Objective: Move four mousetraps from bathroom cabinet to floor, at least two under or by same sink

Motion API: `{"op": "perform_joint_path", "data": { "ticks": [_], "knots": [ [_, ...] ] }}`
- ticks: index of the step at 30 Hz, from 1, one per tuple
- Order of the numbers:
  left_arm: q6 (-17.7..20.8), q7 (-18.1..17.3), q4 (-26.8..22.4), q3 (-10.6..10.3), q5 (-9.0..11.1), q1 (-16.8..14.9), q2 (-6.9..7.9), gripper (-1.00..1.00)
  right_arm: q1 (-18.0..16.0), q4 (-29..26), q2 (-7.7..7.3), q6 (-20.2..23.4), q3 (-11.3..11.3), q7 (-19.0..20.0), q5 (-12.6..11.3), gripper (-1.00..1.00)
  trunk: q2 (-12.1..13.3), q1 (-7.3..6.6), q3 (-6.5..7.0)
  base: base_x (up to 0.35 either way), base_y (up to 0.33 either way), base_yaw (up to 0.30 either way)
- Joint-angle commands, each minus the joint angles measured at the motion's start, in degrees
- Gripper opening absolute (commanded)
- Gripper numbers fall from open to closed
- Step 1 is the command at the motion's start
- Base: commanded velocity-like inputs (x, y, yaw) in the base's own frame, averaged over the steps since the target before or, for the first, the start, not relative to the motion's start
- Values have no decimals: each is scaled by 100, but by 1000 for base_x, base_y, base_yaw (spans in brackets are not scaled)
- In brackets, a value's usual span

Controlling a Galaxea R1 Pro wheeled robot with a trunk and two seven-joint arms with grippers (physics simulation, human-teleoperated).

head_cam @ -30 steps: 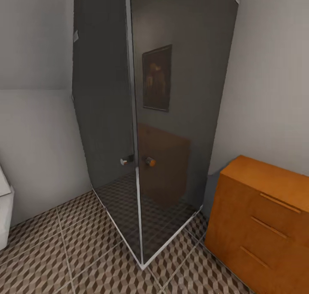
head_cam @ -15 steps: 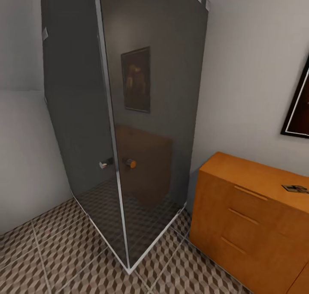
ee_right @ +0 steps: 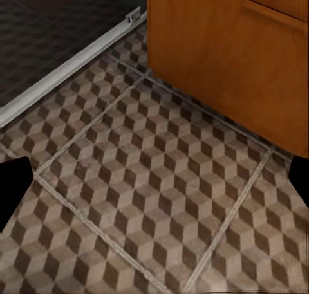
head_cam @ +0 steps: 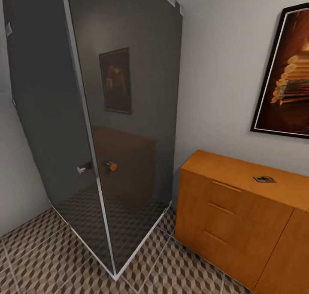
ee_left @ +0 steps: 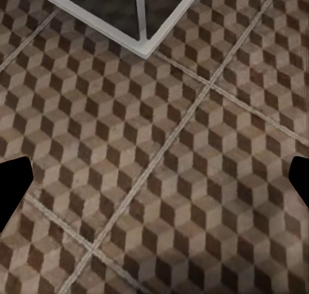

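Beside the dark glass shower stall [head_cam: 124, 114], against the pale wall, stands the orange-brown cabinet [head_cam: 223, 208]. One small dark mousetrap [head_cam: 264, 179] lies flat on the cabinet's top, well back from its front edge and below the framed picture [head_cam: 285, 75] on the wall. The other three mousetraps cannot be made out; judging by the task, they may lie further along the cabinet top or in a drawer.

The tiled floor [head_cam: 180, 268] in front of the cabinet carries no trap that can be seen, so the task looks barely begun: nothing has been picked up and nothing set down. All four traps remain to be fetched and placed, two of them by a sink.

The left gripper [ee_left: 154, 178] hangs over bare floor tiles near the shower stall's corner, its fingers wide apart with nothing between them. The right gripper [ee_right: 154, 184] hangs over the floor close to the cabinet's lower front, likewise spread wide and holding nothing.
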Motion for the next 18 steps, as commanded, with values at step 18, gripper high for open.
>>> {"op": "perform_joint_path", "data": {
  "ticks": [18],
  "knots": [
    [-12, 2, 58, -1, -2, 1, -4, 100, -4, 6, 0, -14, 5, -18, 27, 100, -3, 0, 47, 0, 0, -248]
  ]
}}
